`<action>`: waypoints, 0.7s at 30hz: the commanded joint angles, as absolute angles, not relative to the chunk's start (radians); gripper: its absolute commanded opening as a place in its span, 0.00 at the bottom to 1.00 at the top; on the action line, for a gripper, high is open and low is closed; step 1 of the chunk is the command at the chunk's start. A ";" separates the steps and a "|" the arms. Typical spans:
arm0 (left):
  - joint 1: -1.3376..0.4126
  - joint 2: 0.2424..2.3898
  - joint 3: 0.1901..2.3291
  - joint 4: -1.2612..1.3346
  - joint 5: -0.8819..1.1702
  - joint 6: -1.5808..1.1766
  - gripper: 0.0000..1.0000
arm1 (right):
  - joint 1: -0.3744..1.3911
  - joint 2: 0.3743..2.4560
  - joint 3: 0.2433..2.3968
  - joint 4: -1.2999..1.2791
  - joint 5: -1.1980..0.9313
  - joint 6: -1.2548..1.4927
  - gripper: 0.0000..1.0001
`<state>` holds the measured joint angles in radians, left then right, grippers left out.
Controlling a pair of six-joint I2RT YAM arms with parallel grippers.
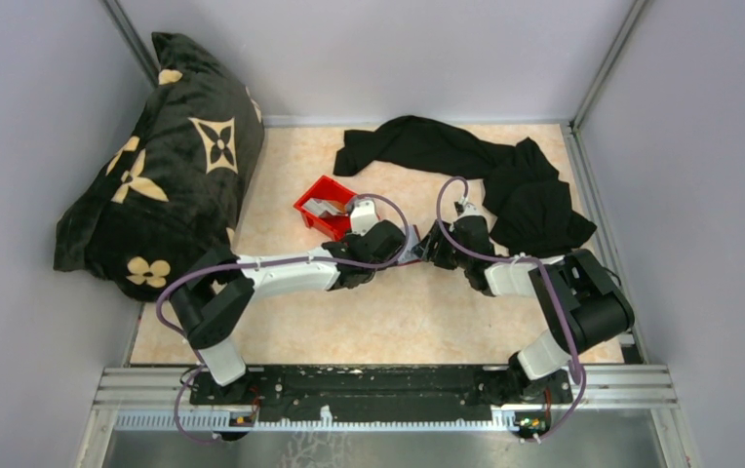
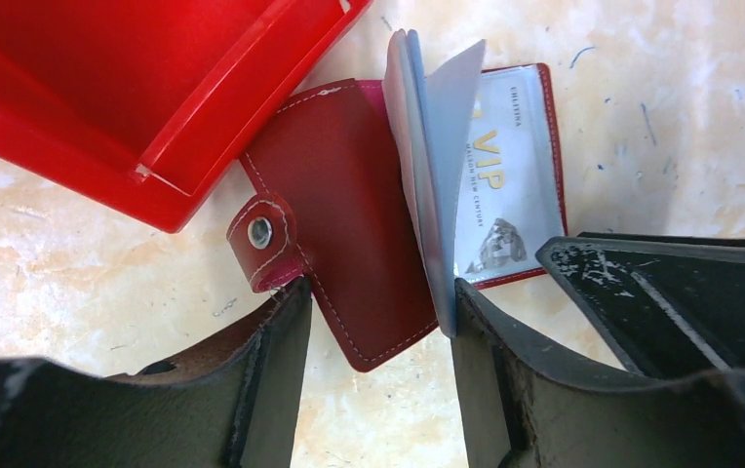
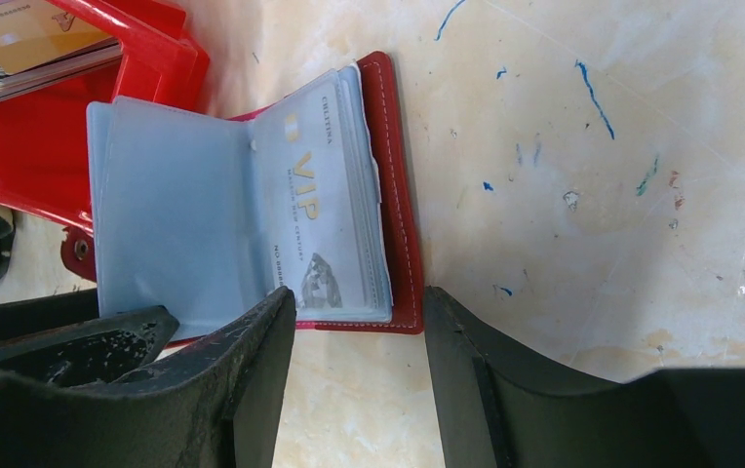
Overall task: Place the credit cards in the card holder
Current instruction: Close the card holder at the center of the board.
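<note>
While my left claw (image 2: 378,297) and right claw (image 3: 359,302) both hang spread at the near edge of the open card holder (image 3: 252,205) on the desk (image 3: 593,195), the credit cards (image 3: 27,44) lie stacked in the red bin (image 3: 154,68) just beyond it — leftward, nearer my left arm, I judge.

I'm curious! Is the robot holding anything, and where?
Left jaws bracket the card holder at its cover's near edge; gripped or not, cannot tell. Right jaws: nothing.

Card holder (image 3: 403,195) lying open, VIP card (image 3: 315,214) sleeved — pincer (image 3: 359,304) spread
</note>
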<state>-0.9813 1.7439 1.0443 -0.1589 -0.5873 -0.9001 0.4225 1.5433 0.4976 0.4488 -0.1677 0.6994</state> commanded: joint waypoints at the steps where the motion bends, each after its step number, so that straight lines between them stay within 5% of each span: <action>1: -1.005 1.711 1.084 -0.151 -0.613 -0.894 0.59 | 0.432 1.594 0.448 0.291 -0.186 0.681 0.52; 21: -1.024 1.737 1.103 -0.164 -0.646 -0.928 0.60 | 0.433 1.592 0.438 0.298 -0.186 0.685 0.52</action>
